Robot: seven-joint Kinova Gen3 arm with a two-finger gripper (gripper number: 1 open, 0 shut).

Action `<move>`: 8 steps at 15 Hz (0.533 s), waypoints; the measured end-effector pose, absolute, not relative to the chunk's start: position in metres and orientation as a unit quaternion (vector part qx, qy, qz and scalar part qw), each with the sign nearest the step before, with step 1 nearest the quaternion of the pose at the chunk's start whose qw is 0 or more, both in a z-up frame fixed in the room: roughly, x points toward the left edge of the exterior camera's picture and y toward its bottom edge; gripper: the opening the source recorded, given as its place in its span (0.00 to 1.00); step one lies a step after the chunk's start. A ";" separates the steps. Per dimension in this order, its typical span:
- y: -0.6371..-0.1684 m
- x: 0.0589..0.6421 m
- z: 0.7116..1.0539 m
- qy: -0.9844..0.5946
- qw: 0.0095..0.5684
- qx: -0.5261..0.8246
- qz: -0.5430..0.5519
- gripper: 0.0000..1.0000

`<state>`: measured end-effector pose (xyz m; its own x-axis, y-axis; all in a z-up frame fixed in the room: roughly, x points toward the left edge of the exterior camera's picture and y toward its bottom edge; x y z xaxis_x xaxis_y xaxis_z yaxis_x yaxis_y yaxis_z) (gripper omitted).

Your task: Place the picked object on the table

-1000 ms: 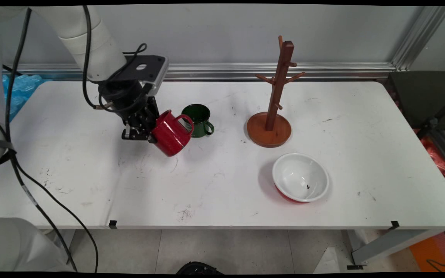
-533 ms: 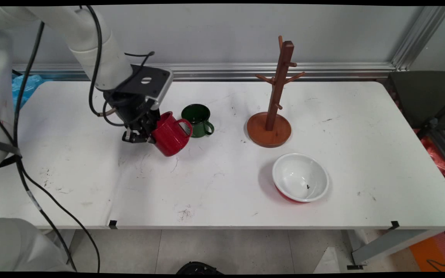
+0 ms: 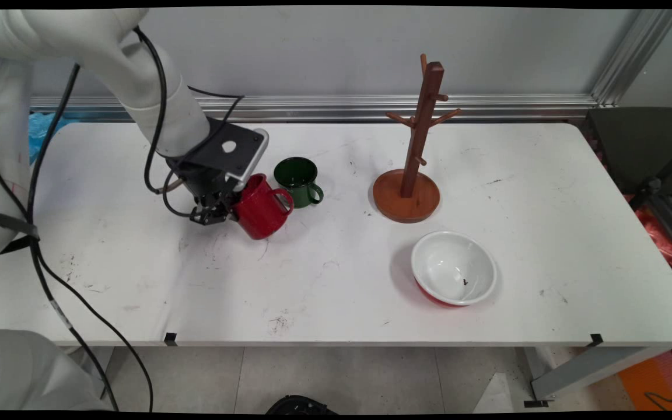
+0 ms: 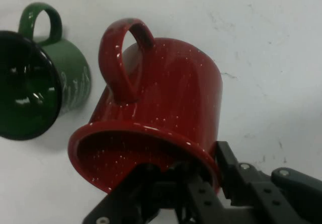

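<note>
My gripper [image 3: 226, 209] is shut on the rim of a red speckled mug [image 3: 261, 207], which tilts with its base down toward the table and its handle up. In the hand view the red mug [image 4: 161, 118] fills the middle, its rim pinched between the fingers [image 4: 229, 171], one inside and one outside. A green mug [image 3: 299, 181] stands upright just right of it on the table; the green mug [image 4: 37, 88] shows at the left of the hand view, close to the red one but apart.
A wooden mug tree [image 3: 415, 149] on a round base stands right of centre. A white bowl with a red outside [image 3: 453, 268] sits in front of it. Black cables hang from the arm at the left.
The arm has lowered and shifted slightly right with the red mug, bringing its base close to the table beside the green mug. The other things have not moved.
</note>
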<state>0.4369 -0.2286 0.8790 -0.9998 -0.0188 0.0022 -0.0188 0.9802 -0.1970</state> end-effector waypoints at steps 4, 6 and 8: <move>-0.226 0.430 0.867 -0.994 -0.005 -0.010 0.110 0.00; -0.226 0.429 0.861 -0.993 -0.008 -0.018 0.114 0.00; -0.225 0.428 0.857 -0.993 -0.011 -0.024 0.116 0.00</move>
